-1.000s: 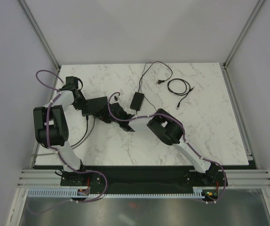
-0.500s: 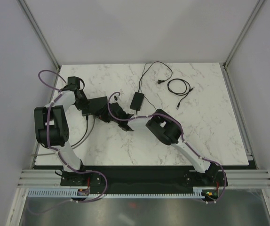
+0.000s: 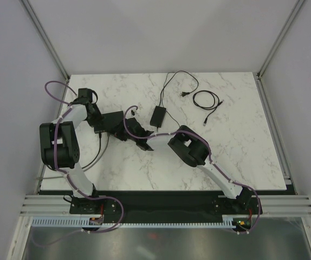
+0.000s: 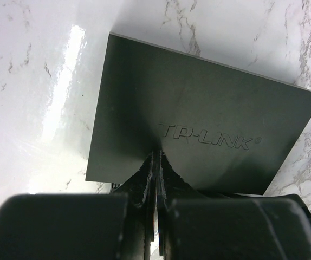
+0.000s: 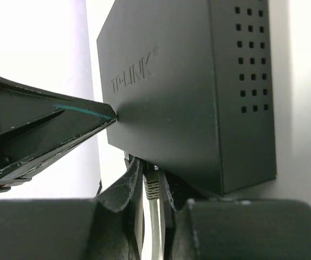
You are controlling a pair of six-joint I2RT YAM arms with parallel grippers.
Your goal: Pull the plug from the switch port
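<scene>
two arms meet over the left half of the marble table (image 3: 242,146). on the left, your left gripper (image 4: 156,154) has its fingers pressed flat together with nothing between them. their tips rest on the top face of the switch (image 4: 199,108), just beside the raised tp-link lettering. the switch lies flat on the table, left of centre, between the two grippers. from the right wrist you see the same black box with its vented side face showing, and one finger of the left gripper touching the top close to the logo. at the near edge of the switch the plug (image 5: 151,187) sits in its port, and a pale cable (image 5: 154,233) runs back from it toward the camera. your right gripper (image 5: 151,181) is closed down narrow on the plug, one finger tight against each side of it. further right on the table, apart from the switch, lies a small black power brick (image 3: 158,116) with a thin lead. beyond that, well apart, is a coiled black cable (image 3: 206,99).
</scene>
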